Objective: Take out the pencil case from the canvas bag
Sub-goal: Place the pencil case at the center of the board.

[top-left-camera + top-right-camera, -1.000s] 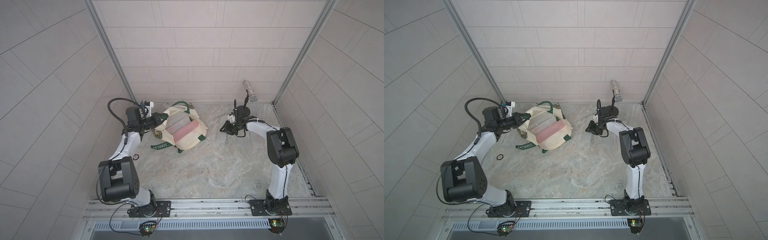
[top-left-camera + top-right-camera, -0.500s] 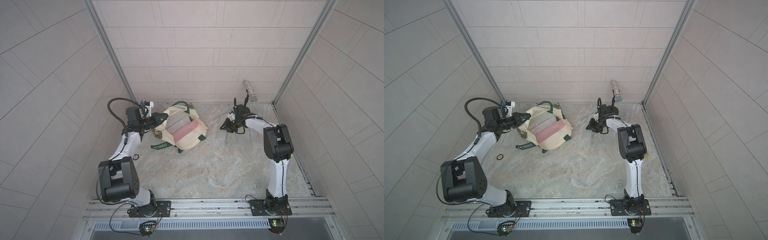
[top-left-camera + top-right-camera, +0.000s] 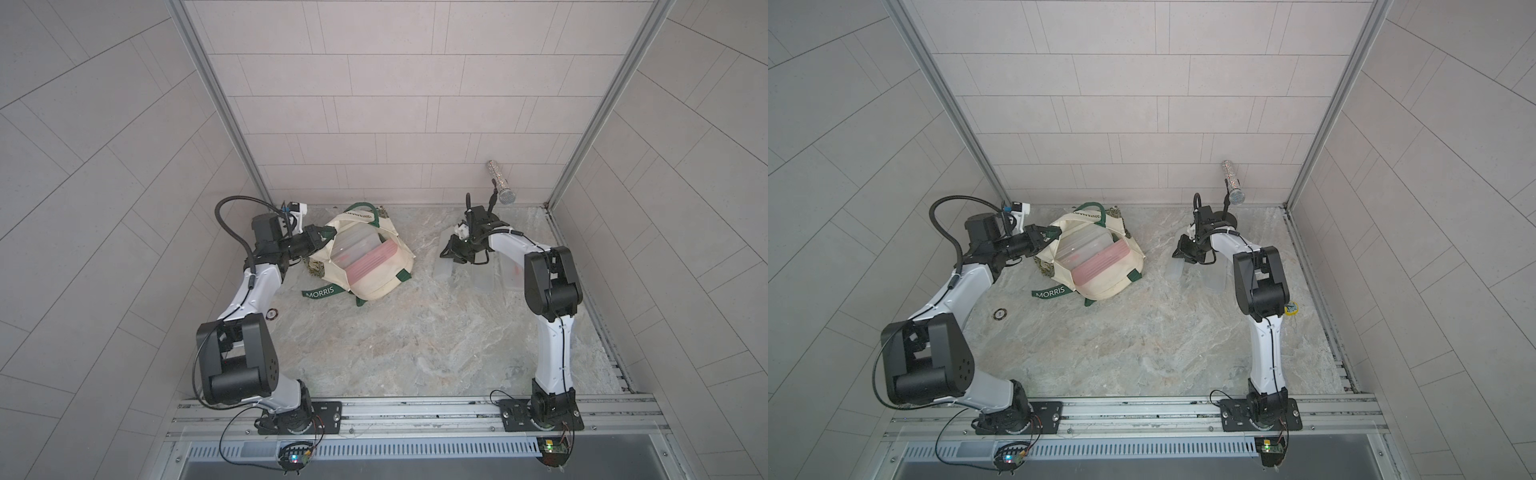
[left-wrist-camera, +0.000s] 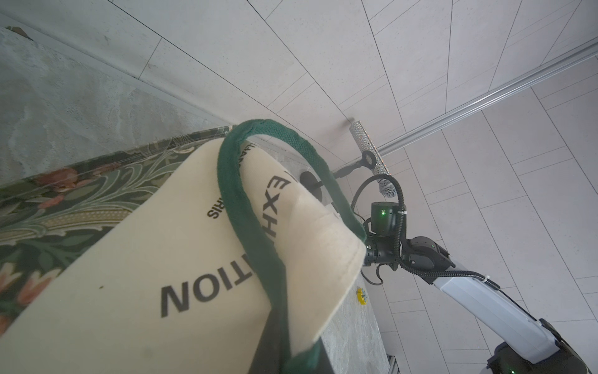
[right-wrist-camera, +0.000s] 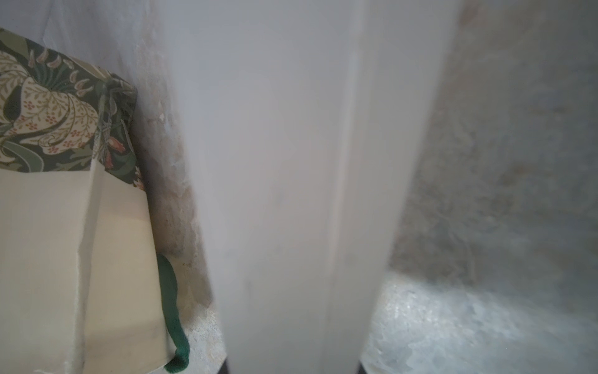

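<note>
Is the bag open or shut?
Open: the left pincer pinches the rim of the cream canvas bag, and a clear pink-striped pouch shows inside.

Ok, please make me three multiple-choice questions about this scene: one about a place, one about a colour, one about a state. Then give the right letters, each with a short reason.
1. Where is the microphone?
A) inside the bag
B) by the back wall, beyond the right arm
C) at the front rail

2. What colour are the handles of the canvas bag?
A) red
B) yellow
C) dark green

3. What is the left gripper doing?
A) shut on the bag's rim
B) open above bare table
C) gripping the microphone

Right letters:
1 B: in both top views it stands on its stand against the back tiles.
2 C: the strap lettered MORRIS is dark green.
3 A: its jaws pinch the bag's edge at the open mouth.
</note>
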Controlling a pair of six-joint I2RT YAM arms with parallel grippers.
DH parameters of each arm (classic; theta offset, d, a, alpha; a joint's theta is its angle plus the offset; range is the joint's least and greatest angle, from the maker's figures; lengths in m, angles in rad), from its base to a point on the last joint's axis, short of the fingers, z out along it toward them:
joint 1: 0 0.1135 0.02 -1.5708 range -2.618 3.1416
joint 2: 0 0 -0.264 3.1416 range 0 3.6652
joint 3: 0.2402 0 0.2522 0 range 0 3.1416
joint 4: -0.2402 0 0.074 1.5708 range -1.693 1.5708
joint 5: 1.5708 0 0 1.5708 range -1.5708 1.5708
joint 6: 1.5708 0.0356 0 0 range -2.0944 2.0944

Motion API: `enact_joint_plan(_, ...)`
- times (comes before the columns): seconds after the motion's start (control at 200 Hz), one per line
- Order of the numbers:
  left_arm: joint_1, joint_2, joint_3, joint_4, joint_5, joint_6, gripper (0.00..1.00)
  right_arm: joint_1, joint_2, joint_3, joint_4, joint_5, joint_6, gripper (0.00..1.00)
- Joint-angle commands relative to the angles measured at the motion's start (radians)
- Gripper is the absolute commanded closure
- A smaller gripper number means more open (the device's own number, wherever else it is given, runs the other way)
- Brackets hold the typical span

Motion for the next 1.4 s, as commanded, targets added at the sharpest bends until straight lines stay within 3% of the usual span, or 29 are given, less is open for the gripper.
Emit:
enact_joint_plan(0.0, 0.000, -0.034, -0.004, 0.055, 0.030, 0.001, 1.00, -0.010, 0.051, 0.040, -0.091, 0.116, -0.069, 0.68)
enact_joint_plan(0.305, 0.001, -0.033, -0.005, 0.055, 0.029, 0.001, 1.00, -0.014, 0.076, 0.080, -0.160, 0.193, -0.097, 0.56)
enact_joint_plan(0.55, 0.001, -0.034, -0.005, 0.055, 0.030, 0.001, 1.00, -0.014, 0.073, 0.087, -0.176, 0.210, -0.098, 0.38)
enact_joint_plan(0.711, 0.001, -0.035, -0.005, 0.058, 0.031, 0.003, 1.00, -0.014, 0.058, 0.094, -0.181, 0.215, -0.099, 0.33)
enact_joint_plan(0.751, 0.001, -0.036, -0.005, 0.057, 0.032, 0.001, 1.00, -0.014, 0.053, 0.094, -0.181, 0.216, -0.097, 0.27)
enact_joint_plan(0.791, 0.001, -0.036, -0.005, 0.057, 0.030, 0.000, 1.00, -0.013, 0.050, 0.096, -0.183, 0.218, -0.096, 0.11)
enact_joint_plan(0.846, 0.001, -0.035, -0.004, 0.057, 0.031, 0.001, 1.00, -0.012, 0.047, 0.097, -0.186, 0.221, -0.094, 0.01)
enact_joint_plan(1.391, 0.001, -0.041, -0.006, 0.057, 0.029, 0.002, 1.00, 0.029, -0.040, 0.075, -0.166, 0.322, -0.055, 0.00)
